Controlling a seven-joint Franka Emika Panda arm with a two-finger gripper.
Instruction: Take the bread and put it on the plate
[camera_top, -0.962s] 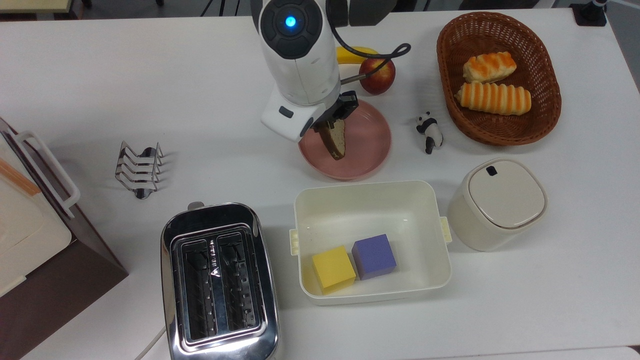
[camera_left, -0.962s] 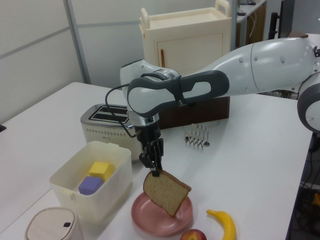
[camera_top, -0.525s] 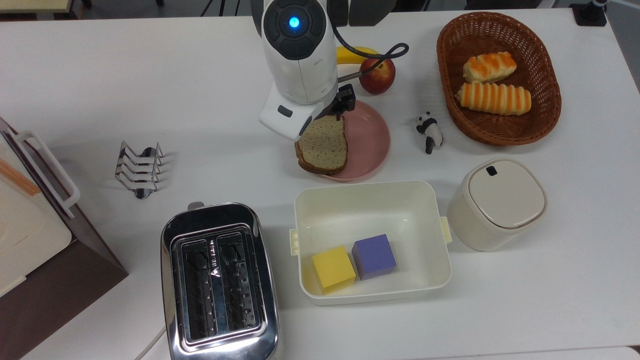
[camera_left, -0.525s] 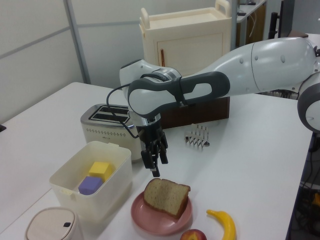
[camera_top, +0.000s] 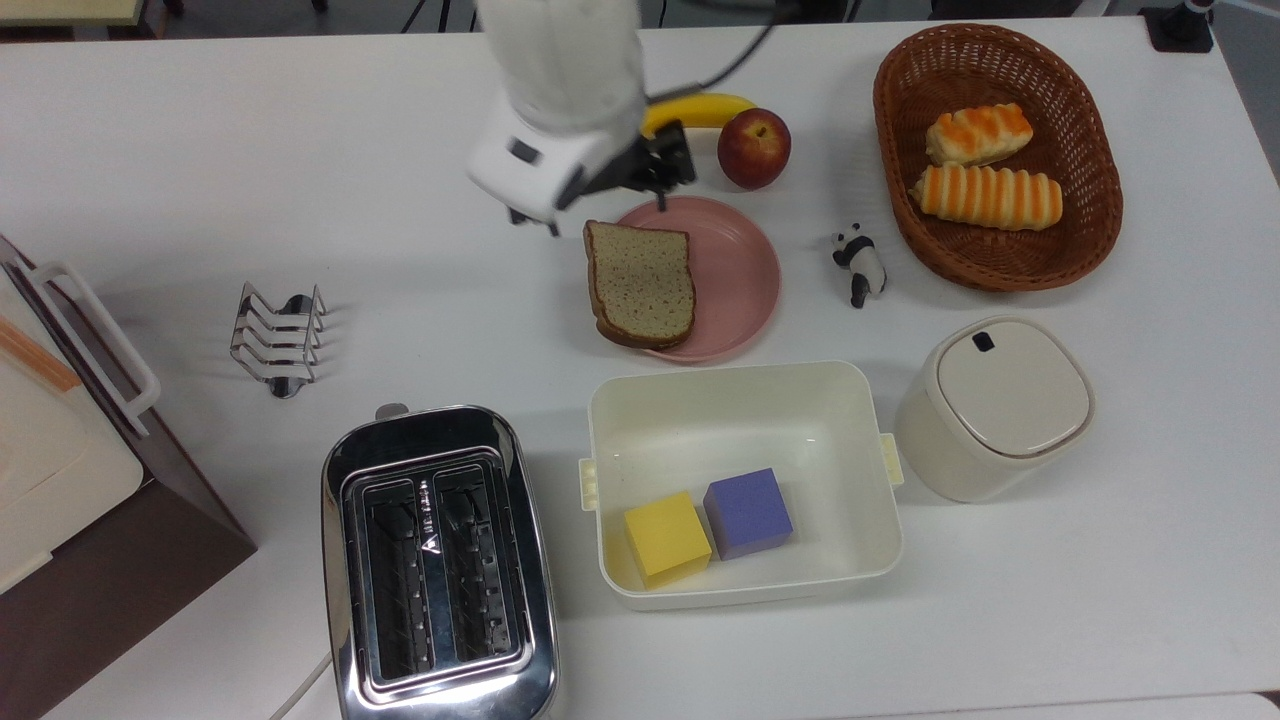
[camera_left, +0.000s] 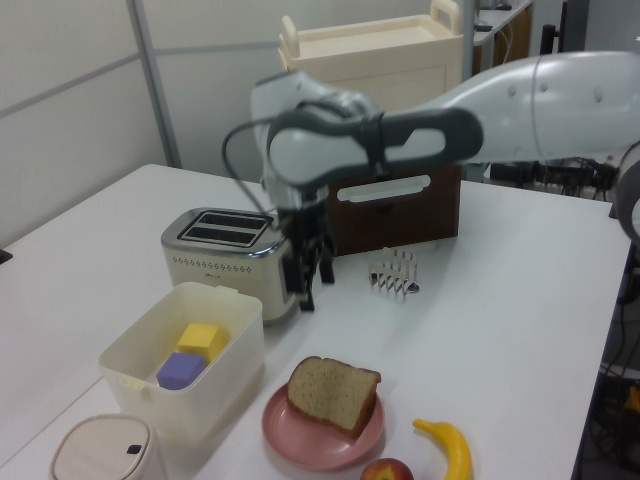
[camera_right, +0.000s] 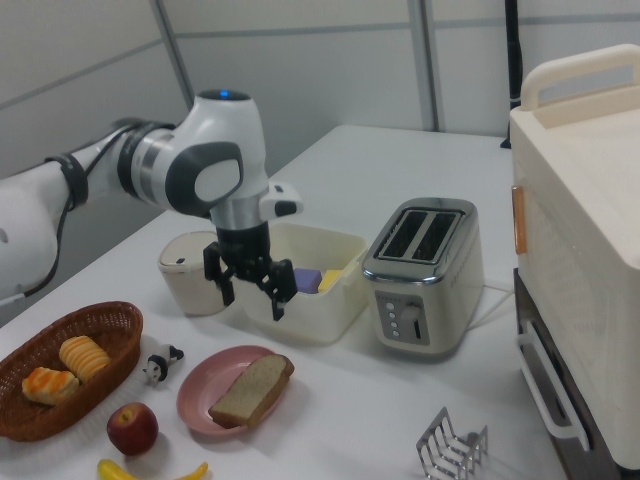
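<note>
The gripper (camera_right: 249, 288) had risen clear since half a second earlier, fingers apart and empty. The bread (camera_top: 640, 283) lay flat on the plate (camera_top: 745, 270), overhanging the rim at the top view's left.

The gripper (camera_right: 250, 287) hangs downward (jaws spread, empty).

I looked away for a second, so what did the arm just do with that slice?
The gripper let go of the bread, which fell flat, overhanging the plate rim, then rose away open. The toaster and tub stayed put.
</note>
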